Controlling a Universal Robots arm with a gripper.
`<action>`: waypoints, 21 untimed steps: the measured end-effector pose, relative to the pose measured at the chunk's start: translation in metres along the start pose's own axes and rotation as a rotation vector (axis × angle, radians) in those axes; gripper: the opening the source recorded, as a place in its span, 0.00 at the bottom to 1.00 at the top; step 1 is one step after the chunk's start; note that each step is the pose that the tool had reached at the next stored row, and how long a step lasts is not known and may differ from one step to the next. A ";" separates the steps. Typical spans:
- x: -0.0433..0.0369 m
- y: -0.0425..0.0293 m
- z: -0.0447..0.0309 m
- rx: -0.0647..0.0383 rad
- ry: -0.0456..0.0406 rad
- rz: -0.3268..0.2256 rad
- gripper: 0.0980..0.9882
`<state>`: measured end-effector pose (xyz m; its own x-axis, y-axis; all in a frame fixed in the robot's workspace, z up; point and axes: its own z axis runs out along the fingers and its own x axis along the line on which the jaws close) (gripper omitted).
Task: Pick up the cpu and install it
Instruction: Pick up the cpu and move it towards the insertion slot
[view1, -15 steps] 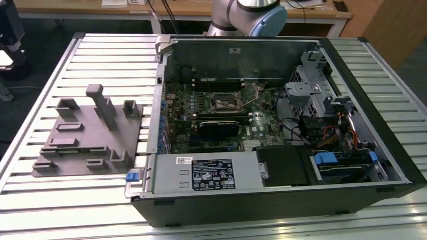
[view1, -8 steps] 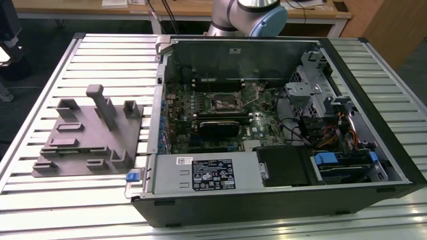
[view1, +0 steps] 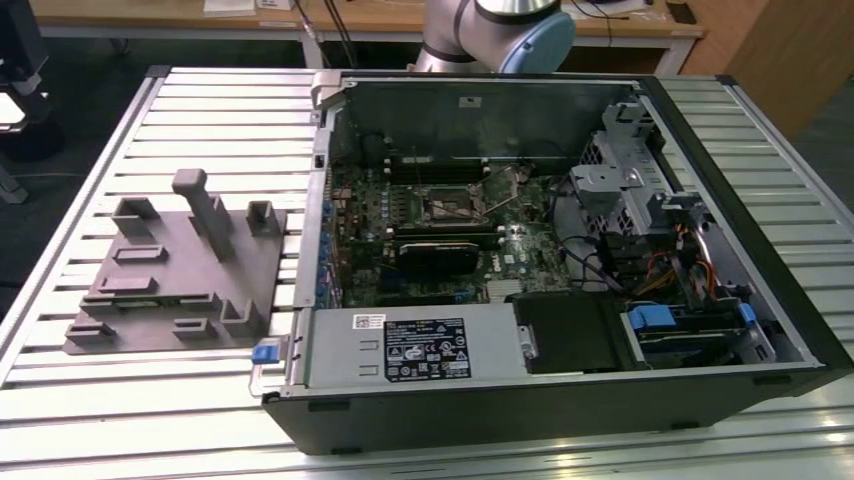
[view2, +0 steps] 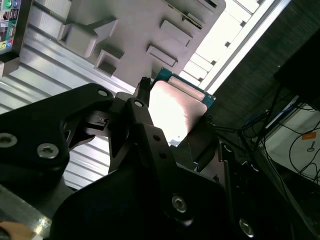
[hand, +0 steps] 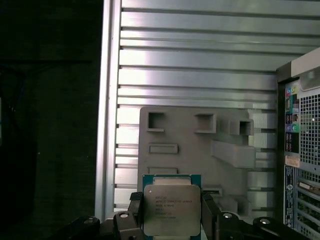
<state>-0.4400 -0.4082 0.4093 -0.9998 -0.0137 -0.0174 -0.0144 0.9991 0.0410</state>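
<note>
The cpu (hand: 171, 207) is a flat square chip with a silver-grey metal lid bearing fine print, and a thin green board rim shows along one edge of it. In both wrist views it sits clamped by two opposite edges between the black fingers of the gripper (hand: 171, 212). It is lifted clear of the ribbed table, and its lid (view2: 175, 112) catches bright light.

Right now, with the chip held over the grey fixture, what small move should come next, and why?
Probably carry it sideways toward the computer case: the pincer is shut on the chip, clear above the grey fixture, and the socket lies inside the case.
</note>
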 end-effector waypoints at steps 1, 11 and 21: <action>-0.0018 0.0000 0.0001 0.000 -0.0001 0.000 0.50; -0.0230 -0.0003 0.0004 0.000 -0.0001 0.000 0.50; -0.0470 -0.0007 0.0008 0.000 0.0000 0.000 0.50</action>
<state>-0.3930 -0.4081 0.4092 -0.9998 -0.0136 -0.0174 -0.0143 0.9991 0.0410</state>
